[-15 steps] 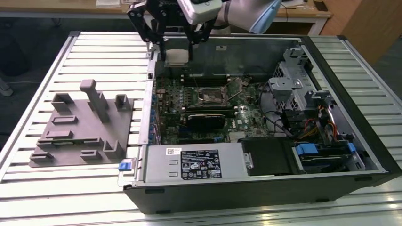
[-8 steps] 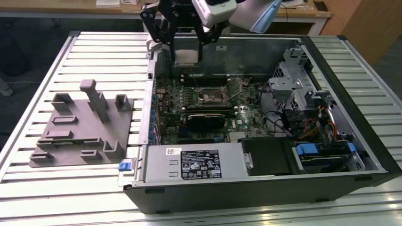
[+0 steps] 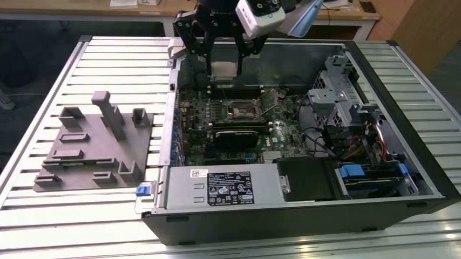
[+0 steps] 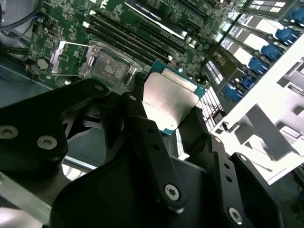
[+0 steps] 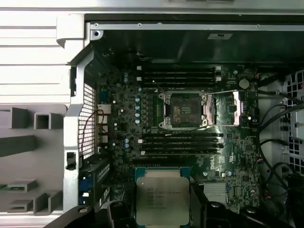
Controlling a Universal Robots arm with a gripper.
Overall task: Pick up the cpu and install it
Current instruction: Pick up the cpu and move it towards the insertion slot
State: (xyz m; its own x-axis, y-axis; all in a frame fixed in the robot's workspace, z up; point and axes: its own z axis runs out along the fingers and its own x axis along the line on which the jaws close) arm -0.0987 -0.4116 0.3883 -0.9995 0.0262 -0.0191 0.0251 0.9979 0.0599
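My gripper [image 3: 223, 73] hangs over the far part of the open computer case, shut on the cpu [image 3: 222, 70], a small square chip with a pale silvery top. In the second wrist view the cpu [image 4: 170, 102] sits clamped between the black fingers [image 4: 142, 128], and in the first wrist view the cpu [image 5: 162, 199] shows its silver lid and teal rim. The motherboard socket [image 5: 184, 110] lies open with its metal load plate [image 5: 230, 108] swung aside; the same socket [image 3: 241, 109] sits nearer the camera than the gripper in the exterior view, below the chip's height.
The grey plastic fixture [image 3: 94, 145] with upright blocks lies on the slatted table at the exterior view's left. Inside the case are memory slots [image 5: 180, 142], a black card [image 3: 234, 137], drive cages [image 3: 346, 102], cables and the power supply [image 3: 223, 186].
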